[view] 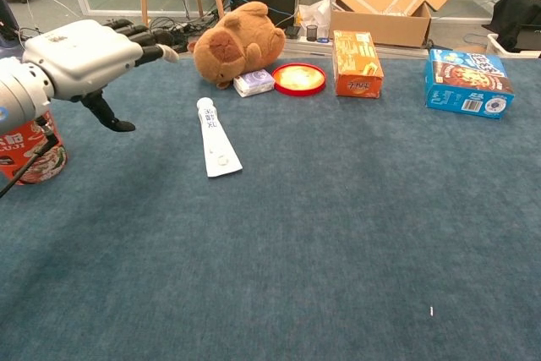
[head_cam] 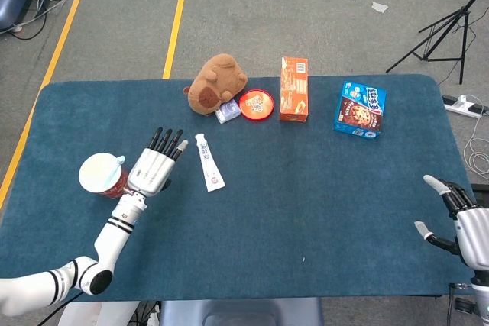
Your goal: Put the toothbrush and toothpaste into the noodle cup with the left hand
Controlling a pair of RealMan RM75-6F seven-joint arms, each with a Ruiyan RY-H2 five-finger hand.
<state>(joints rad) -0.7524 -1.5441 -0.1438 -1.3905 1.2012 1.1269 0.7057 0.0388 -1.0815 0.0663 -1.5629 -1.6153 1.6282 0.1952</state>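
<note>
A white toothpaste tube (head_cam: 208,161) (view: 215,138) lies flat on the blue table, cap toward the far side. The red noodle cup (head_cam: 102,175) (view: 30,155) stands upright at the left, with a light blue toothbrush handle (head_cam: 118,161) sticking out of its rim. My left hand (head_cam: 155,166) (view: 89,56) hovers between the cup and the tube, fingers spread and empty, fingertips pointing toward the far side. My right hand (head_cam: 457,214) hovers open at the table's right front edge, far from everything.
A brown plush toy (head_cam: 217,82) (view: 239,42), a small white box (head_cam: 227,112), a round red tin (head_cam: 256,104), an orange box (head_cam: 293,88) and a blue cookie box (head_cam: 360,109) line the far side. The table's front edge (head_cam: 244,294) is near both arms.
</note>
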